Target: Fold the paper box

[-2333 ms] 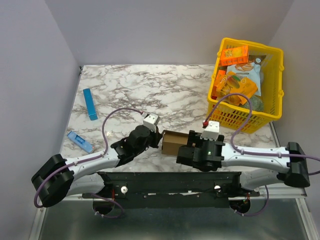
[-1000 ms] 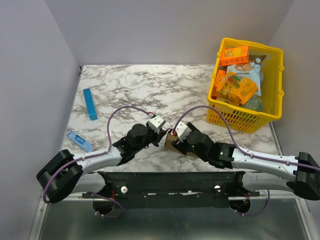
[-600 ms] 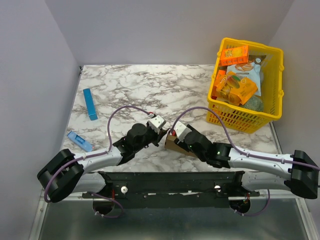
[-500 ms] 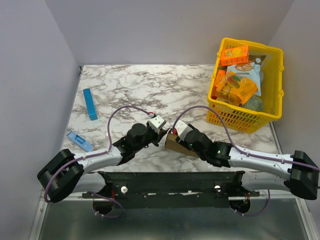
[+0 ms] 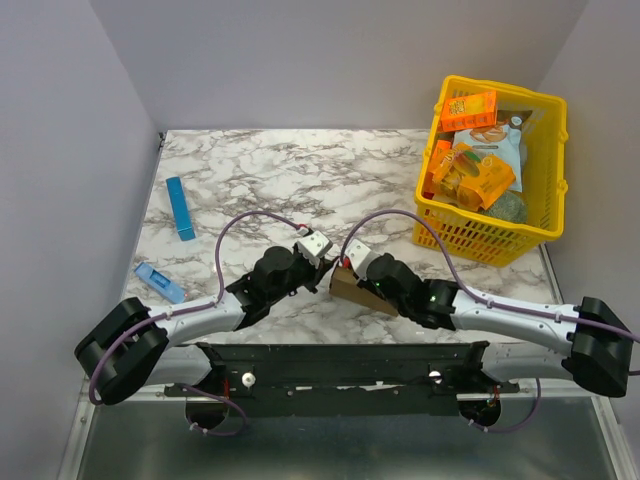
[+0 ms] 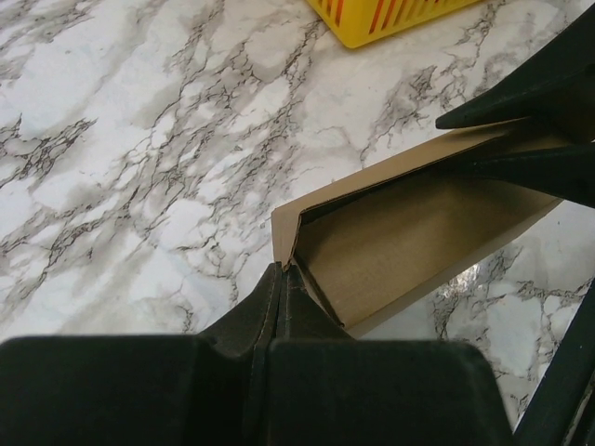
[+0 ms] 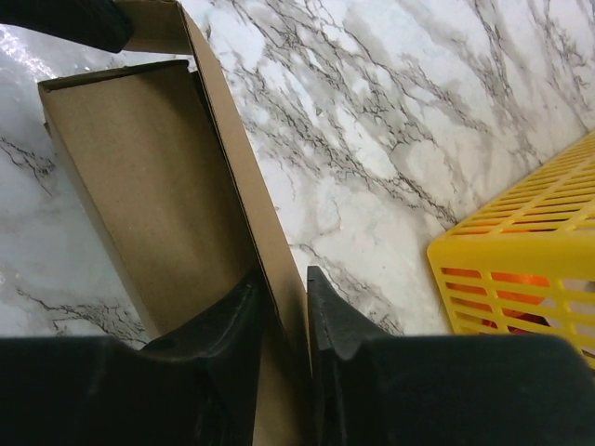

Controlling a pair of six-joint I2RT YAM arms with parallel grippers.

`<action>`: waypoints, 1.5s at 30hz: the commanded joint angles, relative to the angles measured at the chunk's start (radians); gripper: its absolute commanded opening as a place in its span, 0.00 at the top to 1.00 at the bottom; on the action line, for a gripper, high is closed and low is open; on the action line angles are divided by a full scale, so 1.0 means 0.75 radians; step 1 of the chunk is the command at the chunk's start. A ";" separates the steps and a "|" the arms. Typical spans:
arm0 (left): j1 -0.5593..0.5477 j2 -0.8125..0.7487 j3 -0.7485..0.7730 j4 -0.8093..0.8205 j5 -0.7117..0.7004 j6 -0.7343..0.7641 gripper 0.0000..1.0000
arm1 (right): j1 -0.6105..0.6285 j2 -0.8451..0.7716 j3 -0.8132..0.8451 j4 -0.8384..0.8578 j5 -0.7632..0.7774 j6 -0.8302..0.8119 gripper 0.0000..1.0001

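Left pincer (image 6: 281, 274): closed tight. In the wrist view its tips meet on the near corner of the paper box (image 6: 409, 228), where an end flap joins the long wall. I take it the thin card is pinched there.

Right pincer (image 7: 279, 279): the fingers (image 7: 240, 302) straddle one long wall of the box at the end opposite the left pincer, one inside the carton and one outside. Both sit close to the card. I cannot tell whether they actually bite.

Box: half-formed brown carton, open so that the bare inside shows. It is held up off the desk (image 5: 300, 180) between the two pincers, just ahead of the arm bases. Its long axis runs from the left pincer to the right one, so each arm has an end and neither has to reach.

Judgement: the next fold turns on that straddled wall, which is the side of the box facing the basket (image 5: 545, 215). The right arm should swing it about the long axis while the left pins the corner. Risk is the corner slipping out and the box skewing.

Beyond the box: the basket is well off on the right arm's side, and the blue bar (image 5: 180, 208) is well off on the left arm's side.
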 commanded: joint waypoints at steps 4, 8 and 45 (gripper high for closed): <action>0.007 0.017 0.050 -0.027 -0.061 0.002 1.00 | -0.004 0.052 0.069 -0.111 -0.039 0.006 0.74; 0.009 0.015 0.058 -0.033 -0.069 -0.012 1.00 | -0.004 0.046 0.075 -0.121 -0.037 -0.004 0.85; 0.201 0.140 0.187 -0.037 0.321 -0.024 0.39 | -0.004 0.040 0.069 -0.129 -0.041 -0.025 0.98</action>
